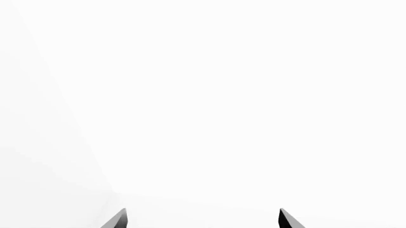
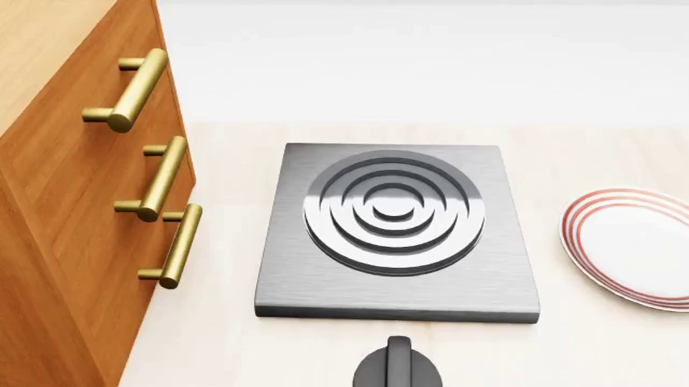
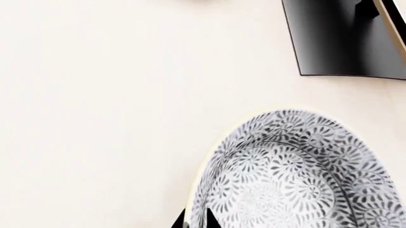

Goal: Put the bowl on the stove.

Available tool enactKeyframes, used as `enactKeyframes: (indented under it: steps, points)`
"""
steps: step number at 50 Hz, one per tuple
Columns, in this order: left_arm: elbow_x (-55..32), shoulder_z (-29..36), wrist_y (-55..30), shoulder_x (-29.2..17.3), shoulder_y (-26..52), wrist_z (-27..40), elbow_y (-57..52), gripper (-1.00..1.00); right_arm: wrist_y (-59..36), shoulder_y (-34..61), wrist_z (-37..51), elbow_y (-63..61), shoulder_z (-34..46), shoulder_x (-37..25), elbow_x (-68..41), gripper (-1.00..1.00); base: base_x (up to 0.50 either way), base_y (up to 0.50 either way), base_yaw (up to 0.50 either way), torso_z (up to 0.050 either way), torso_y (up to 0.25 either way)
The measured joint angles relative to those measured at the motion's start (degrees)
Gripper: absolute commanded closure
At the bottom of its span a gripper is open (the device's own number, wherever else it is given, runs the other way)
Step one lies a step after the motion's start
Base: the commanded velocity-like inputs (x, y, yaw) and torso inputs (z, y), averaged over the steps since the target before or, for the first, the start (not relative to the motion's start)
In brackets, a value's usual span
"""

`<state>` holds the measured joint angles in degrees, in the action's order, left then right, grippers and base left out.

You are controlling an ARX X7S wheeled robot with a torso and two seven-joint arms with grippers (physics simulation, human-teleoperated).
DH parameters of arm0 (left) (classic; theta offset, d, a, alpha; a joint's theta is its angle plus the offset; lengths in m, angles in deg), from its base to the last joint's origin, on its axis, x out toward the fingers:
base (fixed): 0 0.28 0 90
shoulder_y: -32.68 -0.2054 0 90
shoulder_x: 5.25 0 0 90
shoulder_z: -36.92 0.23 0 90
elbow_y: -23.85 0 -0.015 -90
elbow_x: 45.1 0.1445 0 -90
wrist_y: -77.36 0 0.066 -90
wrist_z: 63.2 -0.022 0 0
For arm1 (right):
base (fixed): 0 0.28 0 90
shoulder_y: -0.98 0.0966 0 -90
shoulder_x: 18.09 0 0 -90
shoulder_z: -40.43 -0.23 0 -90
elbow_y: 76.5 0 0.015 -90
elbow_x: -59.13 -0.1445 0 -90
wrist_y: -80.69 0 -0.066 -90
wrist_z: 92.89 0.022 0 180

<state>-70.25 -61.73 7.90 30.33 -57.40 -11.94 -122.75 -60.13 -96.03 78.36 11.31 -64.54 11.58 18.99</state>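
1. The wooden drawer cabinet (image 2: 64, 210) is filling the left side of the head view, its three brass handles (image 2: 161, 179) facing right towards the stove.
2. The pale countertop (image 2: 226, 339) is carrying everything and is running back to a white wall.
3. The stove (image 2: 312, 282), a square dark-grey hotplate, is lying flat just right of the cabinet, with raised concentric burner rings (image 2: 394, 213) at its middle.
4. A white plate with red rings (image 2: 635, 246) is resting to the right of the stove, apart from it.
5. The speckled bowl (image 3: 298, 175) is showing only in the right wrist view, sitting on the pale counter near a dark corner that I cannot identify.
6. The stove's round black knob (image 2: 398, 367) is sitting just in front of the stove's near edge.
7. The left gripper (image 1: 203, 219) is standing with its two dark fingertips wide apart, nothing between them, facing blank white.
8. The right gripper is showing only a dark sliver at the bowl's rim; I cannot tell whether it is apart or gripping.
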Motion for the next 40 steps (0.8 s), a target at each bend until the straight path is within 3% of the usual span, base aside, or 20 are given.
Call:
enactKeyframes:
  steps: [23,40]
  points:
    - [0.12,0.43,0.37,-0.14,0.08,0.29,0.19,-1.0,-1.65,2.44,-1.49,-4.25,-1.69,-4.49,-2.07,1.0,0.0,0.0,0.0,0.0,0.0]
    - [0.02,0.27,0.65,-0.3,-0.05,0.53,0.28,-1.0,-2.89,14.11,-3.57,-7.25,5.67,-8.83,-3.28,1.0,0.0,0.0,0.0,0.0,0.001]
